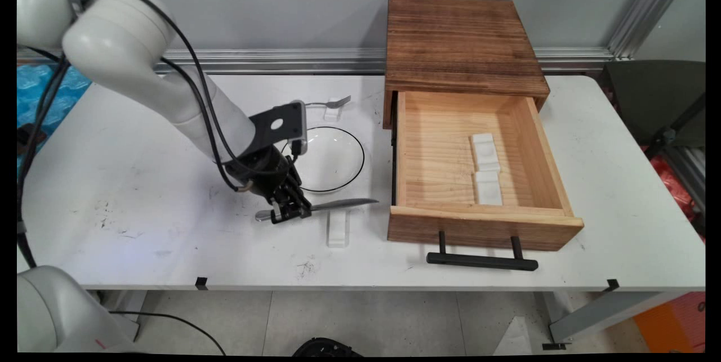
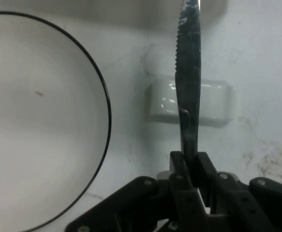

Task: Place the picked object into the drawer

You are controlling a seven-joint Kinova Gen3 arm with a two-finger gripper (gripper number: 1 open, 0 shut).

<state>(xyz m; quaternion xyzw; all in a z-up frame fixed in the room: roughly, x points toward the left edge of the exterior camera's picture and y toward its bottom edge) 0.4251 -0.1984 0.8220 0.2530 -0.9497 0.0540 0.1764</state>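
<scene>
End effector (image 1: 290,211) clamped on knife (image 1: 338,204), blade above white rest (image 1: 338,228); plate (image 1: 329,158) beside, open drawer (image 1: 479,165) beyond.

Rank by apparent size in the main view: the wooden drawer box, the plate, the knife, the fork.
1. Wooden drawer box, largest by far.
2. Plate, white with a black rim.
3. Knife, held in the gripper.
4. Fork, smallest; it lies farther from the camera, so its true size against the knife is unsure.
</scene>
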